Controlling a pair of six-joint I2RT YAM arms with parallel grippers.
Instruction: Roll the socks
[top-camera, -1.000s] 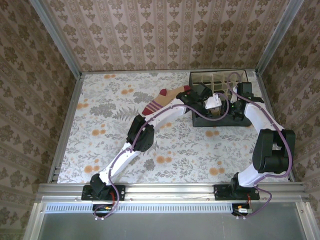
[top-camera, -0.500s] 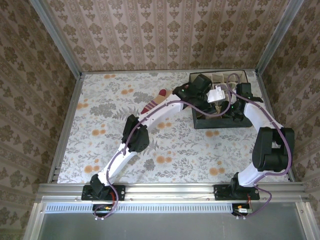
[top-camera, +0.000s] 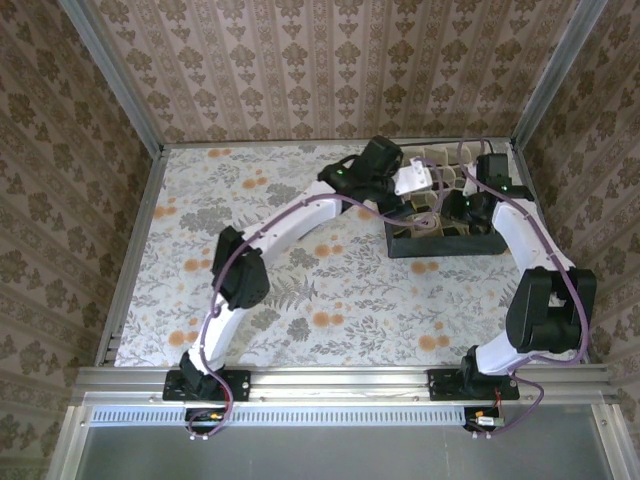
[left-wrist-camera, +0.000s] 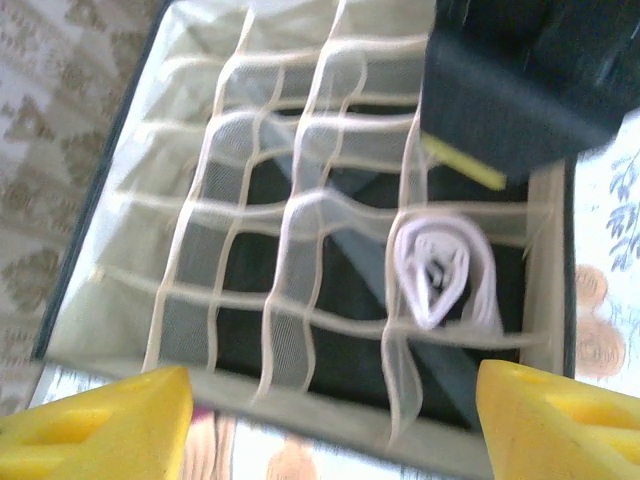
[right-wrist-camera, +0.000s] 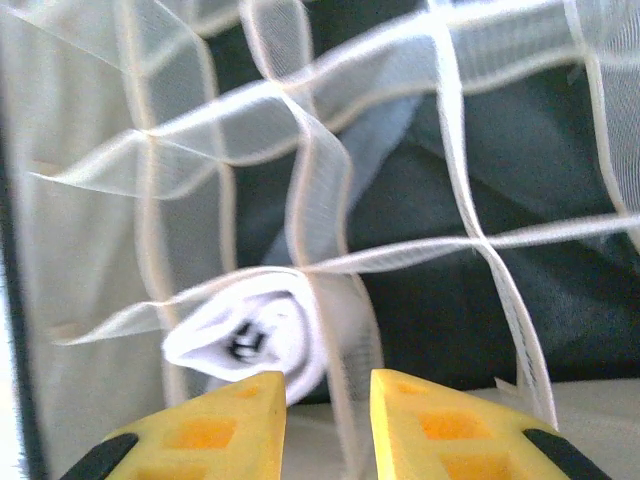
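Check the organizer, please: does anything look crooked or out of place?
The mesh dividers sag and bend, so the cells look uneven. The rolled white sock sits inside one cell of the box; nothing spilled.

Left arm (top-camera: 290, 215) arcs to upper centre, left gripper (left-wrist-camera: 332, 388) spread wide. Right arm (top-camera: 535, 250) reaches upper right, right gripper (right-wrist-camera: 325, 385) narrowly parted.

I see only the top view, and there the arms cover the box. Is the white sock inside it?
Observer: Yes. In the left wrist view the rolled white sock sits in one mesh cell of the box.
Operator: Does the right gripper hold it?
Observer: No. The right gripper is just beside it, jaws a little apart, not gripping it.
Operator: And the left gripper?
Observer: The left gripper is wide open and holds nothing.
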